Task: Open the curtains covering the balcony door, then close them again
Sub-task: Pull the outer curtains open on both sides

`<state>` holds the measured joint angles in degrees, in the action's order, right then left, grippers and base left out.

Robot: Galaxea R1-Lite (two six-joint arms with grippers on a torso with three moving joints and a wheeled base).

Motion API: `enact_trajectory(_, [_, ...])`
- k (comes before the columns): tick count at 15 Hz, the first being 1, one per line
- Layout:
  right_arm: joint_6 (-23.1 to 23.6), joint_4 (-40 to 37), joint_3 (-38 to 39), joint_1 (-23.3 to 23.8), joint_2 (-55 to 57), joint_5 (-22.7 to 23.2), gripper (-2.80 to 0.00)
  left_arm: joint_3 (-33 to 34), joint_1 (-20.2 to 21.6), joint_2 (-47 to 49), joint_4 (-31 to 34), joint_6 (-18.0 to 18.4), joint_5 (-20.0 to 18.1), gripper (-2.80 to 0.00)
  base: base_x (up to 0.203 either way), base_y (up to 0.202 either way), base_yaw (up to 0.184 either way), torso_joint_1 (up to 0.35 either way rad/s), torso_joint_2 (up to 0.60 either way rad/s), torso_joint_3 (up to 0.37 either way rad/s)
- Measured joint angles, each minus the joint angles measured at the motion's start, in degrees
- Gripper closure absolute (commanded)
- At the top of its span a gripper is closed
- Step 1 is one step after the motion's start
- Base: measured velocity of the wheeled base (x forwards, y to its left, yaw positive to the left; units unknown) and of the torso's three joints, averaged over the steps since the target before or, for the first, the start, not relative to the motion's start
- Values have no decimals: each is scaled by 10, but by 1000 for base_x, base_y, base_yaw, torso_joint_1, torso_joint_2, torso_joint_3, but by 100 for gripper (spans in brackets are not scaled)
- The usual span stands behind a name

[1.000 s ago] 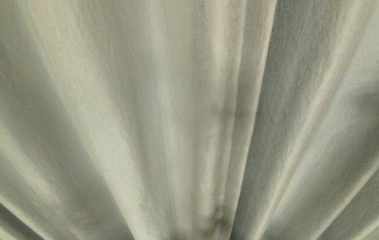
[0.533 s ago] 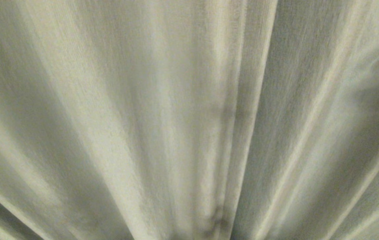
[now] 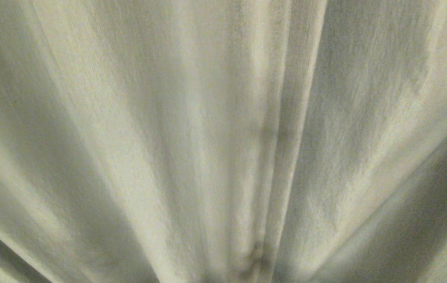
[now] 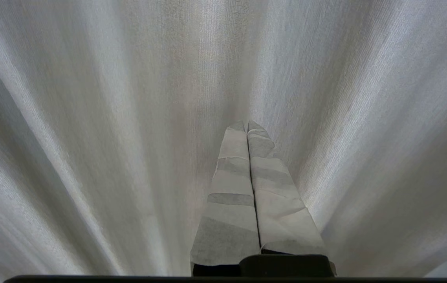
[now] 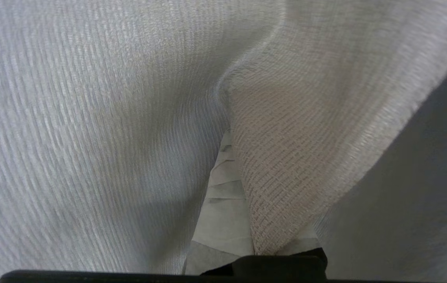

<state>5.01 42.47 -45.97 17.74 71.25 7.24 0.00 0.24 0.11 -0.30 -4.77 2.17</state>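
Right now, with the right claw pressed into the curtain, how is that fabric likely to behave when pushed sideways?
Probably floppy: the curtain drapes over the right claw and creases around it instead of holding shape. Likely light for its size, since it hangs in loose soft folds. Its coarse weave may grip the claw's wrapped fingers rather than slide, though a shut claw could still slip off.

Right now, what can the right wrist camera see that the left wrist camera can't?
Only the right wrist view shows a fold of the curtains draped over the right gripper, hiding most of its taped fingers. Only the left wrist view shows the left gripper in full, its fingers pressed together with nothing between them, pointing at hanging folds. Both show pale woven curtain filling the picture.
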Motion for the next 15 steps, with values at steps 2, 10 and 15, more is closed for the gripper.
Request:
enact_trajectory(2, [0, -1, -15, 44, 13, 0, 0, 0, 0, 0, 0, 0, 0, 0, 0, 0, 0, 0, 0, 0])
enact_trajectory(10, [-2, 2, -92, 203, 97, 3, 0, 0, 0, 0, 0, 0, 0, 0, 0, 0, 0, 0, 0, 0])
enact_trajectory(15, [-17, 9, -118, 260, 147, 4, 0, 0, 0, 0, 0, 0, 0, 0, 0, 0, 0, 0, 0, 0])
